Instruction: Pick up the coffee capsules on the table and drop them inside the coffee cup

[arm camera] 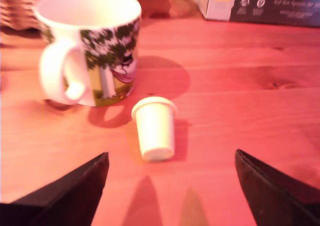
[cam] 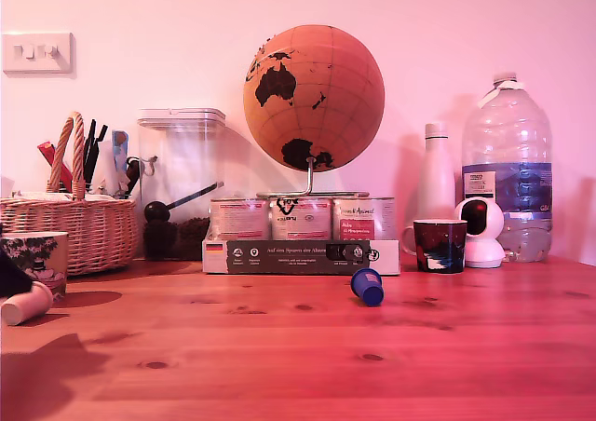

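Observation:
A cream-beige coffee capsule (arm camera: 155, 128) lies on its side on the wooden table, a short way in front of the coffee cup (arm camera: 90, 46). The cup is pale, printed with a dark tree, and shows a white handle. My gripper (arm camera: 171, 155) is open. Its two dark fingers (arm camera: 75, 191) stand wide apart on either side of the capsule, not touching it. In the exterior view the cup (cam: 35, 258) and the cream capsule (cam: 26, 303) sit at the far left edge. A glossy blue capsule (cam: 367, 286) lies tipped over near the table's middle.
A wicker basket (cam: 84, 230) stands behind the cup. Along the back are a cardboard tray (cam: 298, 256) with tins, a globe (cam: 313, 95), a clear jar (cam: 182, 183), a dark mug (cam: 440, 245), a white camera (cam: 482, 233) and a water bottle (cam: 508, 169).

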Controlling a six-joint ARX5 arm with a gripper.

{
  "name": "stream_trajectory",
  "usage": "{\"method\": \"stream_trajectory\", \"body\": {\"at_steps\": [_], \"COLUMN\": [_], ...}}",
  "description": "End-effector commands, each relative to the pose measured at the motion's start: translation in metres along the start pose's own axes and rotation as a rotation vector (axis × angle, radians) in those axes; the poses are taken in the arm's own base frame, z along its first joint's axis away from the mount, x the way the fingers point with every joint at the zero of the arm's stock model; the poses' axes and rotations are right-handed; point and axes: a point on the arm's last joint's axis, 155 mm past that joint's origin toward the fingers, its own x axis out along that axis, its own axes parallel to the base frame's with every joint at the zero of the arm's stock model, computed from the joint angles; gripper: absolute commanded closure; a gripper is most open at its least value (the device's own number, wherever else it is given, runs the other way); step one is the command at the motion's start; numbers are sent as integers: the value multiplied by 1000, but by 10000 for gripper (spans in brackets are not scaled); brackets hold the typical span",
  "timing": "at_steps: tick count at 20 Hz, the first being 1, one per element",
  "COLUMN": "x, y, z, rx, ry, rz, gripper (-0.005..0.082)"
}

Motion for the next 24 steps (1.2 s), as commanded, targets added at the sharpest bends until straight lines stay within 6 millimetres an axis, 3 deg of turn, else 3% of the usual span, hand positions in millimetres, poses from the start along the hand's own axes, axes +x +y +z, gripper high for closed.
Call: {"method": "stream_trajectory", "body": {"at_steps": [1,10,12,16,21,24], "x": [6,35,38,41,58,62], "y": [2,9,10,10,11,10], "z": [1,-5,-3,-1,-18,-16], "rx": [5,9,15,43,21,22], "ry": [-1,29,25,27,103,102], "rz": [0,-1,-1,-2,-30,-37], "gripper": [40,49,128,368,396,460]}}
